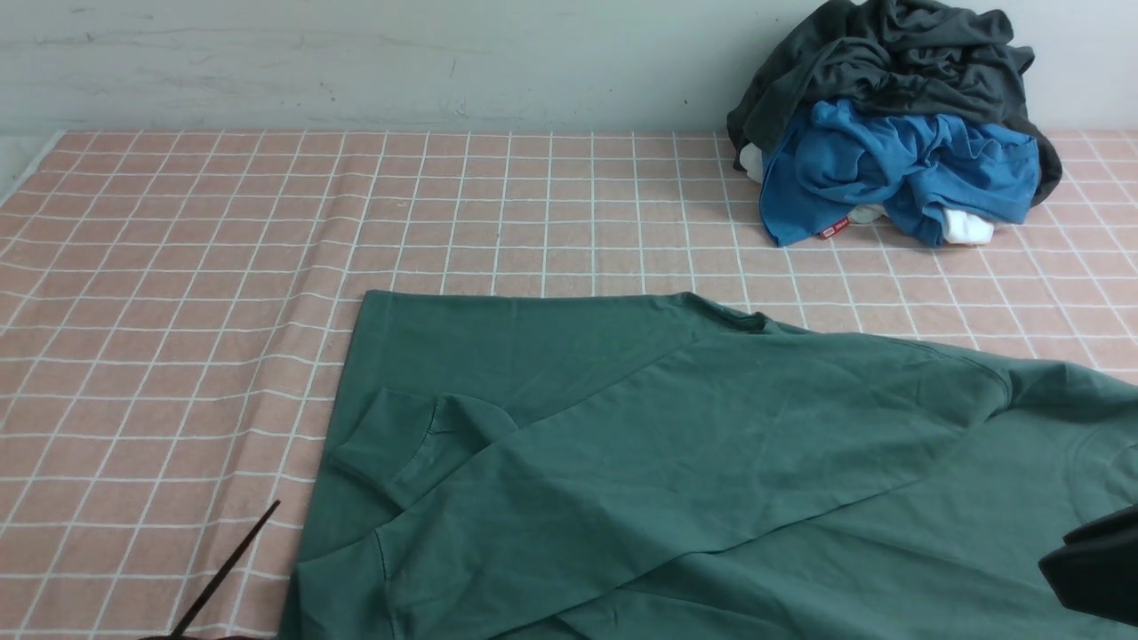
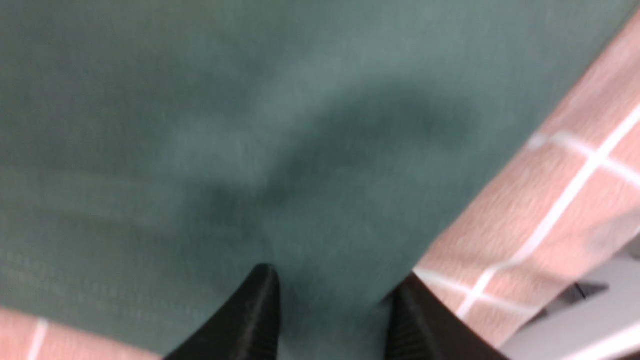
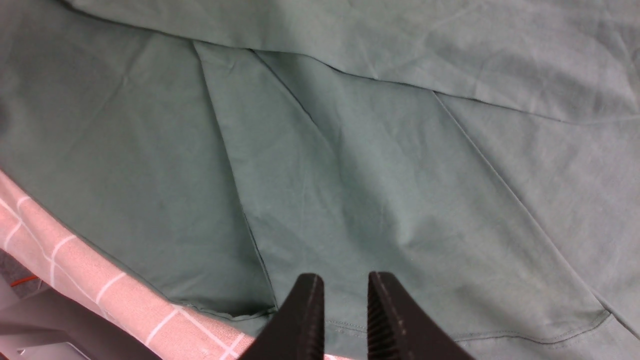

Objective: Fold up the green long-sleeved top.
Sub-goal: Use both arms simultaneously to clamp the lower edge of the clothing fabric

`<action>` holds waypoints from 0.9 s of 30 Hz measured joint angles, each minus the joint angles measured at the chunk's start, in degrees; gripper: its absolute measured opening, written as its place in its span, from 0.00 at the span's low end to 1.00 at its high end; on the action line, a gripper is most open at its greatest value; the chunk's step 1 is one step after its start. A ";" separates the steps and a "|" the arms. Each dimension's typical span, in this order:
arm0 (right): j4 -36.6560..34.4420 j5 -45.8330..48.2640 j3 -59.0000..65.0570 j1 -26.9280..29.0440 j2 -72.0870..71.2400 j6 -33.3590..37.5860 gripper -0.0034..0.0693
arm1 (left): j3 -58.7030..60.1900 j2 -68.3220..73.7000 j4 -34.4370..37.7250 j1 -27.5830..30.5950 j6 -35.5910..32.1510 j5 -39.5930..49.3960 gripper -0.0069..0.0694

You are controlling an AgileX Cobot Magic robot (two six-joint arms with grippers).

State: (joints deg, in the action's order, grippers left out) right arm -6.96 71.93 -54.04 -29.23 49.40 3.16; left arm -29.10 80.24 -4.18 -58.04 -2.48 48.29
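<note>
Left wrist view is blurry, but I can see my left gripper [image 2: 336, 274] low over the green long-sleeved top [image 2: 250, 125]. It is close to the top's edge, where the pink checked cloth [image 2: 550, 200] on the table shows. My two left fingers stand apart, and I see green cloth in the gap. They are not pinching anything that I can see.

My right gripper [image 3: 345, 275] hangs over the near side of the top, near the table's front edge. Its fingers are close together with only a thin gap. Nothing is caught between them.

In the front view, the top lies flat on the near part of the table. It goes from the middle out to my right. One long sleeve is folded across the body, and its cuff [image 1: 382, 440] rests near the top's left edge. The round neck [image 1: 738, 316] is on the right side.

Far back on my right, by the wall [image 1: 356, 62], there is a pile of clothes, well apart from the top. A blue garment [image 1: 898, 169] is in it, with a dark grey garment [image 1: 889, 62] heaped on top.
</note>
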 joint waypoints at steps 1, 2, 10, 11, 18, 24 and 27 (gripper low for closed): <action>0.00 0.00 0.00 0.00 0.00 0.00 0.22 | -0.47 -0.01 0.01 0.00 0.00 0.92 0.44; 0.02 0.00 0.00 0.00 0.00 0.00 0.22 | -0.93 -0.01 0.01 0.00 0.00 1.23 0.45; 0.62 0.00 0.00 0.00 0.00 0.00 0.22 | -1.43 0.35 -3.26 0.00 0.18 0.99 0.50; 0.67 0.00 0.00 0.00 0.00 0.00 0.22 | -1.43 0.35 -3.26 0.00 0.18 0.99 0.50; 0.69 0.00 0.00 0.00 0.00 0.00 0.22 | -3.07 0.35 -2.02 0.00 2.00 2.41 0.50; 0.86 0.00 0.00 0.00 0.00 0.73 0.22 | -5.32 0.35 -0.71 0.00 2.48 3.16 0.50; 0.86 0.00 0.01 0.00 0.00 0.95 0.22 | -5.38 0.95 -0.71 0.00 2.48 3.16 0.50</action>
State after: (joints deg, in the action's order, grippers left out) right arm -6.10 71.93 -54.03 -29.23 49.40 4.10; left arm -34.48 81.19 -4.90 -58.04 0.00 51.45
